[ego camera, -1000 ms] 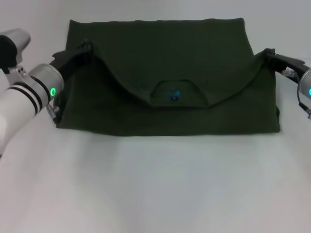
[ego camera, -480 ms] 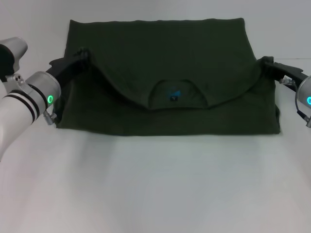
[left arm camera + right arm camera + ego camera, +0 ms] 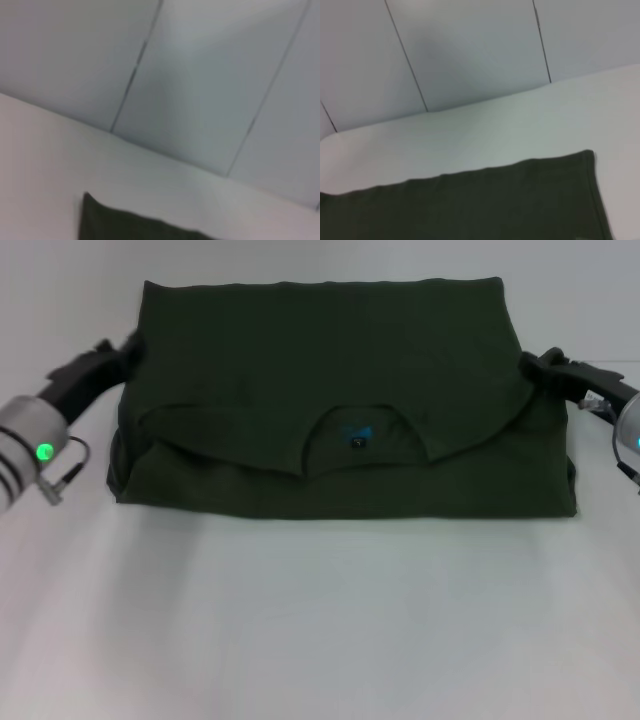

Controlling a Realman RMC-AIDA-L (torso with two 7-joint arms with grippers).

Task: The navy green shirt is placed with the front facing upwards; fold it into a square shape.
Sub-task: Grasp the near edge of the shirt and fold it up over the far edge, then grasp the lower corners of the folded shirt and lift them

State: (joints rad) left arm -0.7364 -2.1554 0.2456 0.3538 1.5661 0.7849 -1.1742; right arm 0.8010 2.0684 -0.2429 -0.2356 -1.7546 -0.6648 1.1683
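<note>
The navy green shirt lies on the white table, folded into a wide rectangle. Its neck opening with a small blue label faces me in the middle. My left gripper hovers at the shirt's far-left edge, open, with no cloth in it, and the left flap lies flat. At the right edge my right gripper is opening at the flap's corner, which stays slightly raised. A corner of the shirt shows in the left wrist view, and its far edge in the right wrist view.
The white table stretches wide in front of the shirt. A pale panelled wall stands behind the table's far edge.
My left gripper has let go of the left flap and pulled back outward to the left. The flap has dropped flat. My right gripper has barely moved.
</note>
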